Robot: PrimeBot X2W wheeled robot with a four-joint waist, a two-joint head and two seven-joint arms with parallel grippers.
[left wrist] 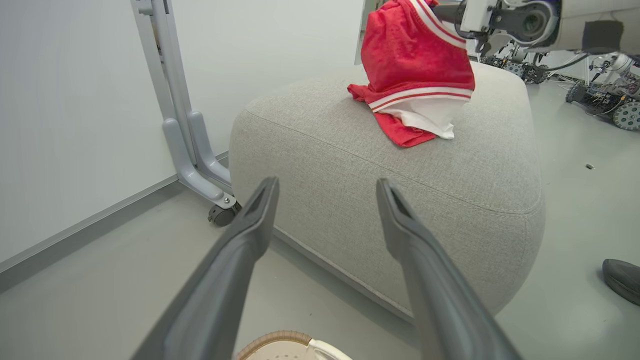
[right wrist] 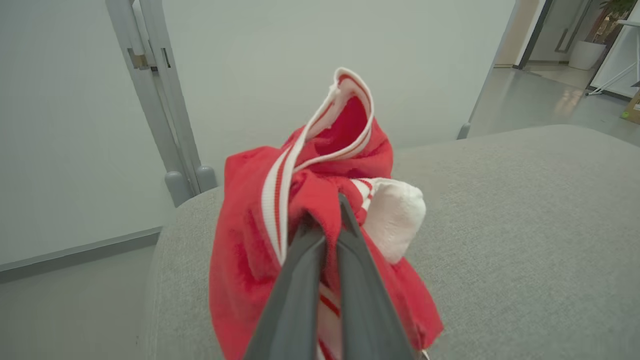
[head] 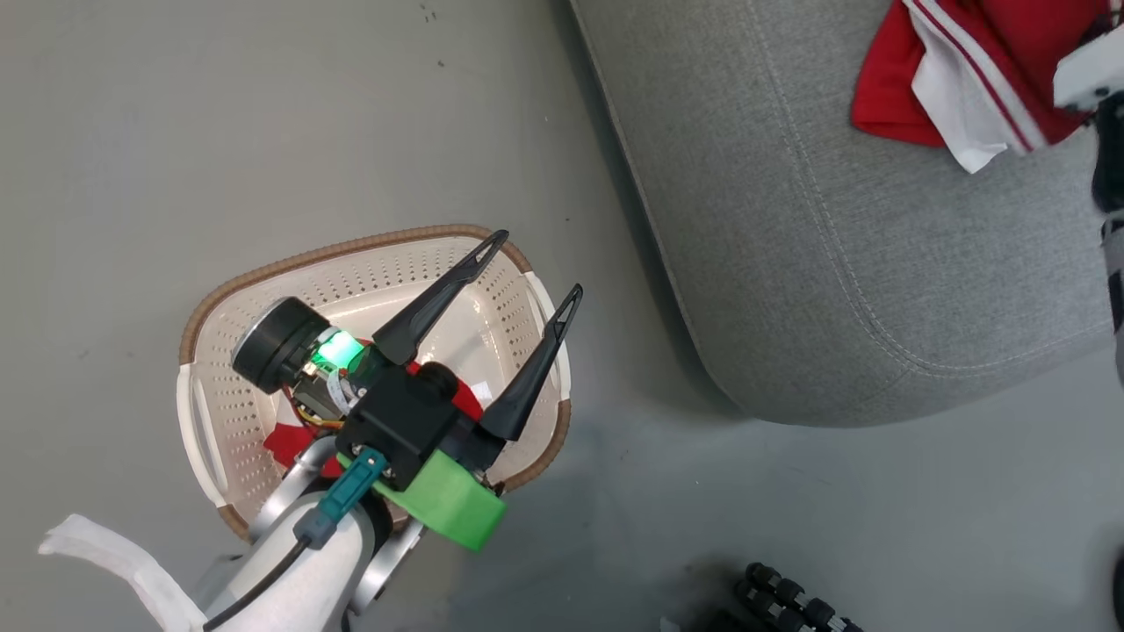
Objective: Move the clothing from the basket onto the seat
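Note:
The cream basket (head: 351,281) stands on the floor left of the grey seat (head: 834,263). My left gripper (head: 537,263) hangs open over the basket, nothing between its fingers. Beneath it a red piece of clothing (head: 285,443) lies in the basket, mostly hidden by the wrist. In the left wrist view the open left gripper (left wrist: 327,186) points at the seat (left wrist: 400,200), with the basket rim (left wrist: 280,342) at the bottom edge. My right gripper (right wrist: 327,220) is shut on the red jersey (right wrist: 300,200) above the seat (right wrist: 525,225). The jersey (left wrist: 415,65) hangs bunched, its lower end resting on the cushion.
A grey metal frame leg on a caster (left wrist: 192,150) stands by the wall behind the seat. A dark shoe (left wrist: 622,280) is at the right on the floor. A black ridged object (head: 790,601) lies near the bottom edge. Open floor surrounds the basket.

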